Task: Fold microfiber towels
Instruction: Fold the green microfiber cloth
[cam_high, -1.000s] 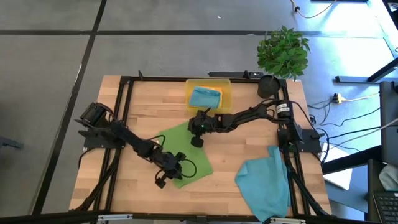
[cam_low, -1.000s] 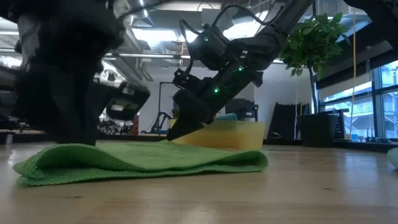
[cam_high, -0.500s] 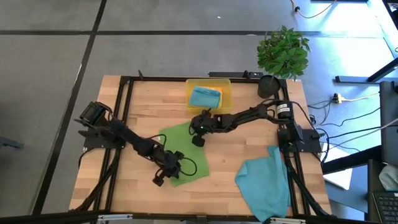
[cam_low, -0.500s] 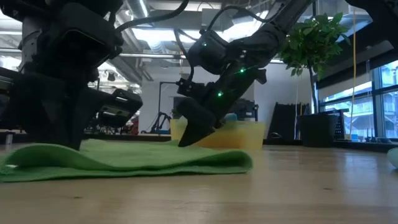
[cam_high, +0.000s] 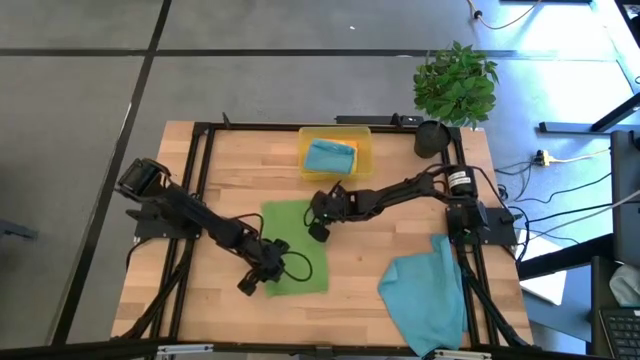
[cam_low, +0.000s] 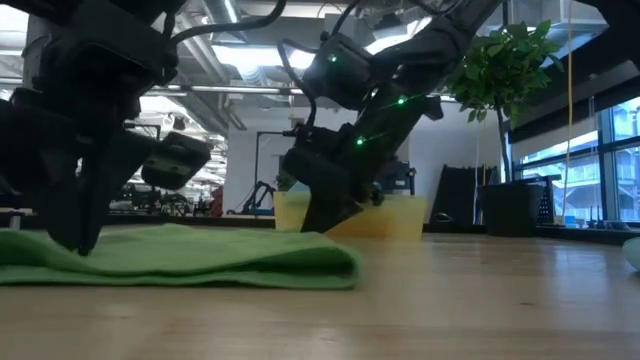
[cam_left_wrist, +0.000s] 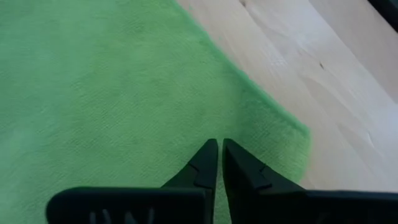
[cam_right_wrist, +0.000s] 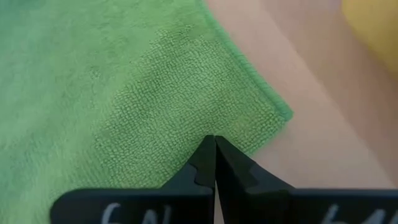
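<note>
— Three towels visible, quick rundown?
— Green towel (cam_high: 293, 247) lies flat mid-surface, folded over, reads as a thick doubled layer in the low view (cam_low: 180, 258). One teal towel (cam_high: 428, 291) sits crumpled at the right front of the wooden surface (cam_high: 390, 235), partly over the edge by the right arm's base. Second teal towel (cam_high: 330, 155) is folded inside the yellow tray (cam_high: 362, 150) at the back edge.

— Left pincer?
— Left pincer (cam_high: 248, 282) is at the green towel's front left corner, pressed down on it. Wrist view shows the fingers (cam_left_wrist: 200, 167) nearly together, only a thin slit between them, tips on the cloth near its corner. Closed; can't tell if any fabric is pinched.

— Right pincer?
— Right pincer (cam_high: 318, 229) is at the towel's back right corner, just in front of the tray. Wrist view has the fingers (cam_right_wrist: 205, 160) fully together, tips on the green cloth close to the corner. Closed too, same doubt about a pinch.

— Anything else on the surface?
— Potted plant (cam_high: 455, 85) at the back right corner. Low view shows both arms coming down onto the green towel, with the tray (cam_low: 395, 215) behind it.
</note>
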